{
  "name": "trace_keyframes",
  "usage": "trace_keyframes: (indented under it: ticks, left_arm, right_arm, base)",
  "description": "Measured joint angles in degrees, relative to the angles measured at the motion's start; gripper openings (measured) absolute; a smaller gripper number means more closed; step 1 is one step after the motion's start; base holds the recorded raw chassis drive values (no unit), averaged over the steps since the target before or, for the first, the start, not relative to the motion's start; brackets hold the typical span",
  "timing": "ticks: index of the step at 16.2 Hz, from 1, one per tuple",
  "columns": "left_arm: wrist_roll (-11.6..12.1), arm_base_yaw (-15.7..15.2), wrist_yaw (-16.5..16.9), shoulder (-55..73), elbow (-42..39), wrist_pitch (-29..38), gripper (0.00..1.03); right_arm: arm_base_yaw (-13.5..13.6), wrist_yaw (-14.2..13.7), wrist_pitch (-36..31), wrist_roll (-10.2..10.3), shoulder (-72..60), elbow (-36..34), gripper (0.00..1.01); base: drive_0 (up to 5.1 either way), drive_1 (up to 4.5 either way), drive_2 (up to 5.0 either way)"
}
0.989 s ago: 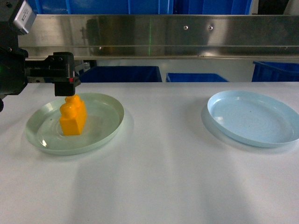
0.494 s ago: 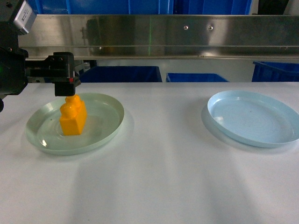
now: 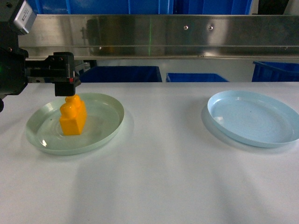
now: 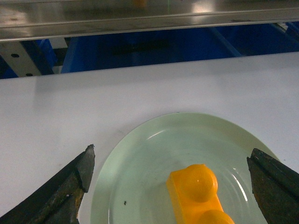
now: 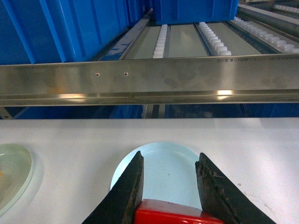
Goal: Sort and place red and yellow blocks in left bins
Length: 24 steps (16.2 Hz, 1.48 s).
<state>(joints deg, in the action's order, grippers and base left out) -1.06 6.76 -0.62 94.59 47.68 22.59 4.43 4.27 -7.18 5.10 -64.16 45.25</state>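
item: red brick (image 5: pixel 175 212), pinched in your right gripper (image 5: pixel 170 186), right of the green plate (image 3: pixel 74 122); left gripper (image 4: pixel 173 186) spread wide above yellow brick (image 4: pixel 198 196).

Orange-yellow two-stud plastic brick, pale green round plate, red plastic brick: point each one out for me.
Orange-yellow two-stud plastic brick (image 3: pixel 73 119): head view, on its front face.
Pale green round plate (image 3: pixel 110 119): head view, on its right inner wall.
Red plastic brick (image 5: pixel 175 215): right wrist view, on its top edge between the fingers.

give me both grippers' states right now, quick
Left gripper: open, fingers spread either side of the orange-yellow brick in the green plate, holding nothing.
Right gripper: shut on the red brick.
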Motion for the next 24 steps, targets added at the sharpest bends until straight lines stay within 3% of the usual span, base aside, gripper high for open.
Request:
trace_keyframes:
  ticks: [3,6,8,10,11,13,16,18,19,21,24]
  left_arm:
    - [0.0,0.0,-0.1,0.0,0.0,-0.1,0.98]
    - [-0.9,1.5,-4.6,0.7,5.3,-5.4,0.98]
    - [-2.1,3.9,-5.7,2.2,10.8,-9.9,0.98]
    - [-5.0,5.9,-5.8,4.7,14.4,-17.7,0.98]
    - [-7.5,6.9,-5.9,6.8,16.8,-24.2,0.98]
    - [-9.1,7.5,-6.5,9.0,18.3,-28.3,0.98]
    - [-9.2,7.7,-8.0,11.9,20.7,-33.1,0.98]
    - [-8.8,7.8,-8.7,12.8,21.0,-32.2,0.98]
    - [-8.8,7.8,-8.7,13.4,21.6,-33.5,0.94]
    - [-8.9,7.8,-9.0,14.9,21.9,-33.9,0.74]
    - [-9.5,7.3,-8.5,15.3,22.1,-36.6,0.31]
  right_arm:
    - [0.0,0.0,0.0,0.0,0.0,0.0,0.28]
    - [0.0,0.0,0.0,0.0,0.0,0.0,0.28]
    - [0.0,0.0,0.0,0.0,0.0,0.0,0.28]
    - [0.0,0.0,0.0,0.0,0.0,0.0,0.28]
    - [0.0,0.0,0.0,0.0,0.0,0.0,0.28]
    - [0.0,0.0,0.0,0.0,0.0,0.0,0.28]
    - [0.0,0.0,0.1,0.0,0.0,0.0,0.28]
    - [0.0,0.0,0.0,0.0,0.0,0.0,0.28]
    - [0.0,0.0,0.1,0.0,0.0,0.0,0.28]
    - [0.0,0.0,0.0,0.0,0.0,0.0,0.28]
    - [0.0,0.0,0.0,0.0,0.0,0.0,0.28]
  base:
    - [0.0,0.0,0.0]
    - [0.0,0.0,0.0]
    - [0.0,0.0,0.0]
    - [0.0,0.0,0.0]
    - [0.0,0.0,0.0]
    - [0.0,0.0,0.0]
    - [0.0,0.0,0.0]
    - [0.0,0.0,0.0]
    - [0.0,0.0,0.0]
    - [0.0,0.0,0.0]
    - [0.0,0.0,0.0]
